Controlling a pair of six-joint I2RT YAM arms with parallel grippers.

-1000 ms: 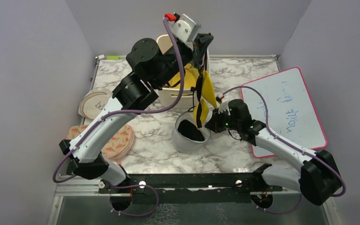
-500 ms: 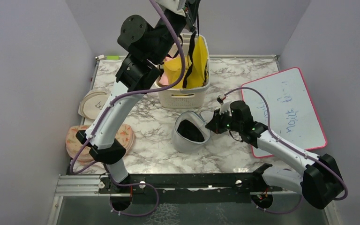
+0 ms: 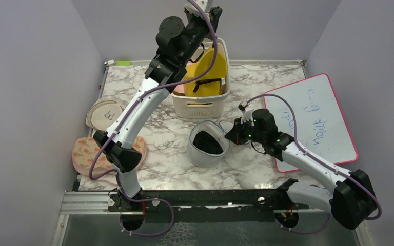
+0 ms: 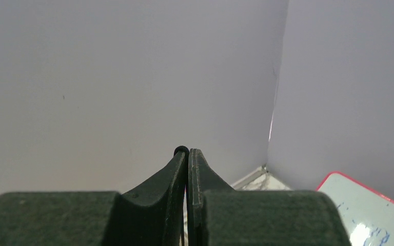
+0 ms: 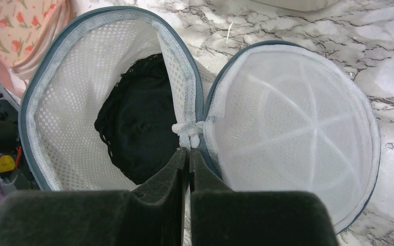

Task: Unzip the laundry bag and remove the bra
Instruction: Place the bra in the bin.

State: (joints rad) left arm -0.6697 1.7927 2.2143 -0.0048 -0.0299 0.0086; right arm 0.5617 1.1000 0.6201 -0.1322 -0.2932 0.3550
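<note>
Standing open on the bench (image 3: 159, 171), the bag (image 3: 197, 155) is found unzipped. Its round lid (image 5: 293, 123) is folded back to one side and joined to the body at the hinge only. Dark fabric (image 5: 138, 128) is seen lying inside the bag, ringed by the white mesh wall. The right tool (image 5: 189, 152) is pressed together on the white tab (image 5: 186, 134) at the hinge of the bag, between body and lid. The left arm is raised high above the basket (image 3: 200, 108) at the far side of the bench. The left tool (image 4: 187, 152) is pressed together and pointed at the back wall; whether anything is caught between its fingers cannot be told. In the basket the yellow bra (image 3: 214, 64) is noted, with a thin black strap (image 3: 205, 83) lying across it. A whiteboard (image 3: 313, 118) is lying at the right of the bench, apart from the bag.
</note>
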